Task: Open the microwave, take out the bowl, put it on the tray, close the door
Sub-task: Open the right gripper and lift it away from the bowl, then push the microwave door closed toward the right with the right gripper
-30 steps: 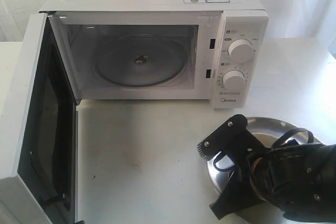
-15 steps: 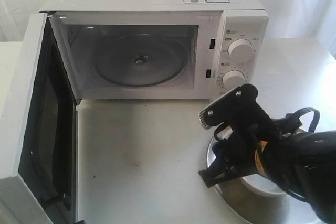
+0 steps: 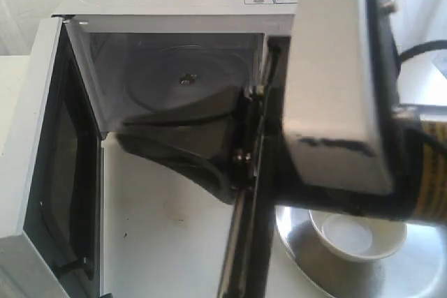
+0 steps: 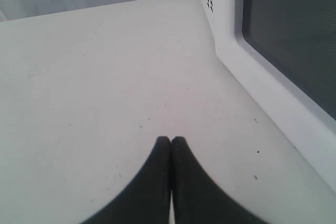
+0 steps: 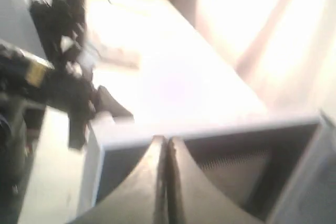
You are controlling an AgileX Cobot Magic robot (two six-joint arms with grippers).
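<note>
The white microwave [image 3: 174,5] stands at the back with its door [image 3: 28,137] swung wide open to the left; its cavity holds only the glass turntable [image 3: 174,82]. The cream-white bowl [image 3: 356,235] sits upright on the steel tray [image 3: 300,246] at the front right, with nothing gripping it. My right arm [image 3: 335,102] is raised close to the camera, hiding the knobs. My right gripper [image 5: 166,141] is shut and empty, in a blurred view of a white edge over a dark pane. My left gripper [image 4: 171,140] is shut and empty over the table, beside the door's outer window [image 4: 294,40].
The white table [image 3: 160,214] lies in front of the microwave between the open door and the tray. The open door stretches along the left side to the front edge. The raised right arm blocks the view of the microwave's right half.
My right arm has lifted off the tray and swung up and left towards the microwave opening. The bowl stays on the tray. The door has not moved.
</note>
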